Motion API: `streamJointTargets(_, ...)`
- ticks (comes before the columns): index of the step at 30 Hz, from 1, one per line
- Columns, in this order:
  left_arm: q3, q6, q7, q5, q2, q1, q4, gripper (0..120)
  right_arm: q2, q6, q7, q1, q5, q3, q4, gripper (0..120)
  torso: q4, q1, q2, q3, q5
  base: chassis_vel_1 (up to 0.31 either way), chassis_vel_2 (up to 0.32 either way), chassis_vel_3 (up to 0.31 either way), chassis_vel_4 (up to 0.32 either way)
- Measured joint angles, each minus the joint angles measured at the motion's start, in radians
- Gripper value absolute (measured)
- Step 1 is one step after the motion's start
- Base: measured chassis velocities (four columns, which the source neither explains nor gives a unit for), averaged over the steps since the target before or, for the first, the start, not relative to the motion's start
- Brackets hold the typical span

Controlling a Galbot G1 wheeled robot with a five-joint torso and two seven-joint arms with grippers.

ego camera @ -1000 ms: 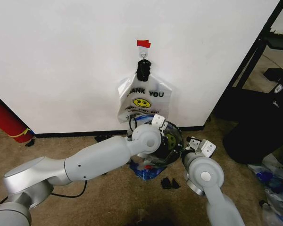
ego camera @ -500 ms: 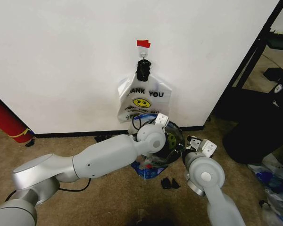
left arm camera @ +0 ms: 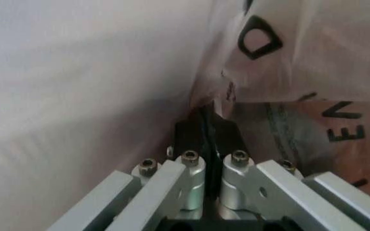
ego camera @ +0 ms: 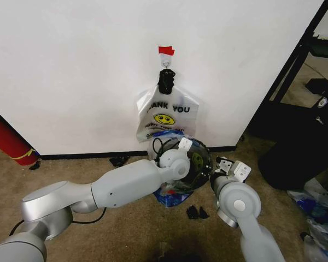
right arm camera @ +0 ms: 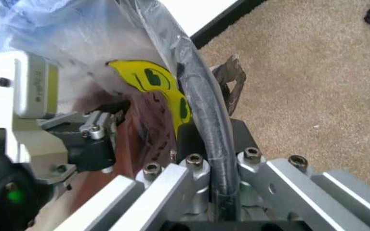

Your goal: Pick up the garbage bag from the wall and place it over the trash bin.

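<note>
Grippers both working low at the small round black trash bin (ego camera: 199,164), standing on tan carpet (ego camera: 120,229) just in front of the plain white wall (ego camera: 71,65) with black baseboard

Left gripper (left arm camera: 209,139) reaching down inside the bin's mouth, fingers pinched together on a fold of the thin see-through plastic garbage bag (left arm camera: 288,96) with blue side panels and dark print

Right gripper (right arm camera: 205,132) sitting at the bin's right edge, jaws closed over the black rim with the film of that bag caught under them, yellow smiley (right arm camera: 162,91) showing just beside the rim

Bag draping over the bin's mouth, blue plastic (ego camera: 172,134) bunching above the far edge and more blue spilling at the base

Hanging above on the wall: whiter "THANK YOU" smiley bag (ego camera: 164,117) on a small hook under a strip of red tape (ego camera: 165,51)

Leaning against the wall far left: red cylinder (ego camera: 8,139)
</note>
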Motion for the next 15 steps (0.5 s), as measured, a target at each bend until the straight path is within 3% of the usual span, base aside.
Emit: streamJointTargets(15,0.037,0.013,0.017,-0.033,-0.019,0.001,0.010,0,0.000,-0.013,-0.014,-0.028,-0.033,-0.010,0.007,0,-0.0001,0.000,0.000,0.000,0.0000,0.000,0.000,0.000,0.000)
